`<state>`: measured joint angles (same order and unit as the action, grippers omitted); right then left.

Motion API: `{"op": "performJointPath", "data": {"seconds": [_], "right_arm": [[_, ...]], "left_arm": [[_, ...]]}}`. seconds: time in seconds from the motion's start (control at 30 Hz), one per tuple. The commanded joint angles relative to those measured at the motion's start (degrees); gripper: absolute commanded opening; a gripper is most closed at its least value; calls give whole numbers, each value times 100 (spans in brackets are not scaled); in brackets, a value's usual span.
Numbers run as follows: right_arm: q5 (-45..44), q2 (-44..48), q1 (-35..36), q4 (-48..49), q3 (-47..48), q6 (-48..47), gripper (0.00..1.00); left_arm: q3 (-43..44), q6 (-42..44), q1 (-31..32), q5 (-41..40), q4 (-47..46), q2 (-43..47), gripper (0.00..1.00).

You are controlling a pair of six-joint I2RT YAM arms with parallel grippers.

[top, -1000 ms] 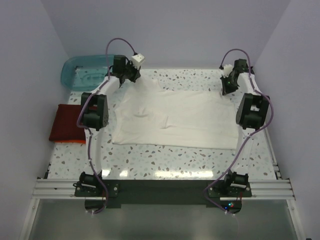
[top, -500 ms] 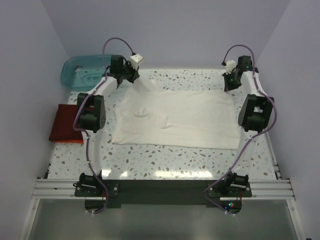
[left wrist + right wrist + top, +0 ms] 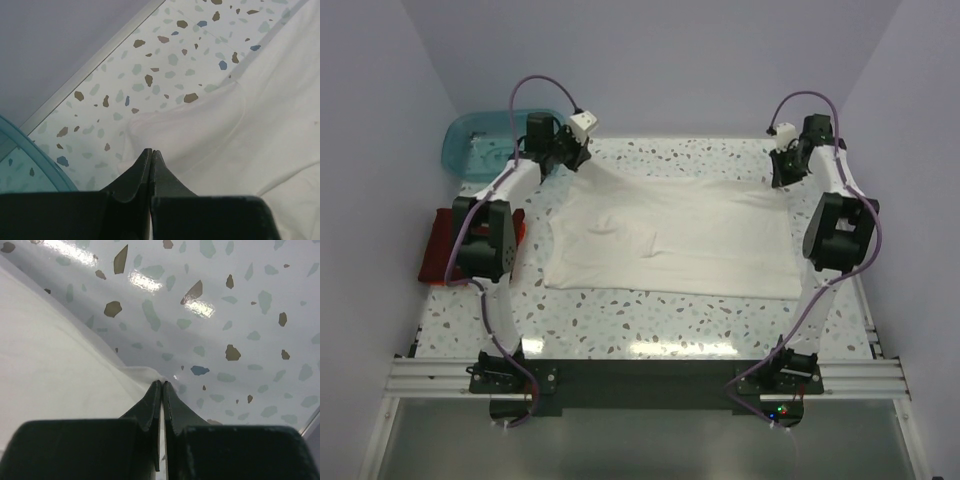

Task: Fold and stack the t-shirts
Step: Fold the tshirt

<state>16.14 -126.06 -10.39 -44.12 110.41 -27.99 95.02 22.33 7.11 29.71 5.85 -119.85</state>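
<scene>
**Left gripper** [image 3: 151,151]: fingers are pressed together, no gap seen between them. A pinch of cloth at the far left corner of the cream-white t-shirt [image 3: 225,135] is caught at the tips, and the fabric is drawn up into a small peak there.

**Right gripper** [image 3: 162,383]: fingers are likewise closed tight. The hemmed edge of the same shirt is met at the tips and is nipped at the far right corner.

**Cream-white t-shirt** [image 3: 670,240]: spread across the middle of the table, mostly flat. Its two far corners are lifted toward the grippers. A few shallow creases are seen left of centre. The near edge lies flat and straight on the surface.

**Dark red t-shirt** [image 3: 435,255]: a folded rectangle at the table's left edge, well apart from the white shirt and partly hidden behind the left arm's elbow.

**Orange t-shirt** [image 3: 445,282]: seen only as a thin edge along the right side of the red one.

**Teal tub** [image 3: 470,140]: set at the far left corner, beyond the red shirt.

**Table** [image 3: 650,315]: a speckled terrazzo top.
</scene>
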Motion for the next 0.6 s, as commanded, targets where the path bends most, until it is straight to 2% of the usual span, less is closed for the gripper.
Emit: {"op": "performJointPath", "data": {"seconds": [0.0, 0.33, 0.57], "right_arm": [[319, 608, -59, 70, -177, -233, 0], [548, 1259, -138, -62, -880, -629, 0], [619, 1698, -147, -246, -1565, -1199, 0]], "left_arm": [[-352, 211, -70, 184, -216, 664, 0], [-1468, 501, -79, 210, 161, 1798, 0], [-2583, 588, -70, 61, 400, 2703, 0]]}}
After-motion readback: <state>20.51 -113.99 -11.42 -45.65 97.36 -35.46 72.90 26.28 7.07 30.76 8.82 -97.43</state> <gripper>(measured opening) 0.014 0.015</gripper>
